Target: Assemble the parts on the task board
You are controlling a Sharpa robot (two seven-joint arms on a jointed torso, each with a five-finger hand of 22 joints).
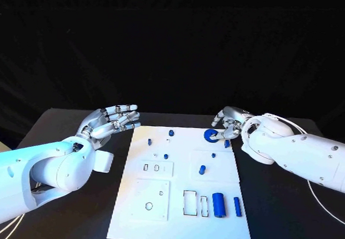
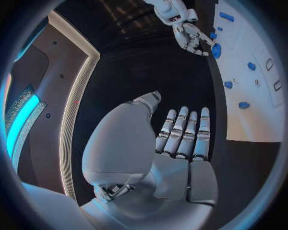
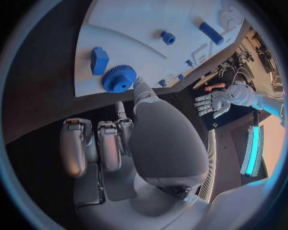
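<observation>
The right hand (image 1: 230,124) sits at the far right corner of the white task board (image 1: 180,220), its fingers (image 3: 99,143) curled beside a blue gear (image 1: 211,135) that lies flat on the board. The right wrist view shows the gear (image 3: 119,78) just past the fingertips with a thin gap, so the hand appears to hold nothing yet; whether any fingertip touches it cannot be told. A small blue block (image 3: 99,60) lies close beside the gear. The left hand (image 1: 112,120) hovers off the board's left edge over the dark tabletop (image 1: 293,218), fingers spread and empty. The step in hand looks like picking up the gear. To do it well, the right hand should close across opposite sides of the gear's toothed rim, keeping clear of the neighbouring block, and lift it level so the centre hole stays square for seating on a peg. Other blue parts, including two cylinders (image 1: 219,204) near the board's front, lie well apart.
</observation>
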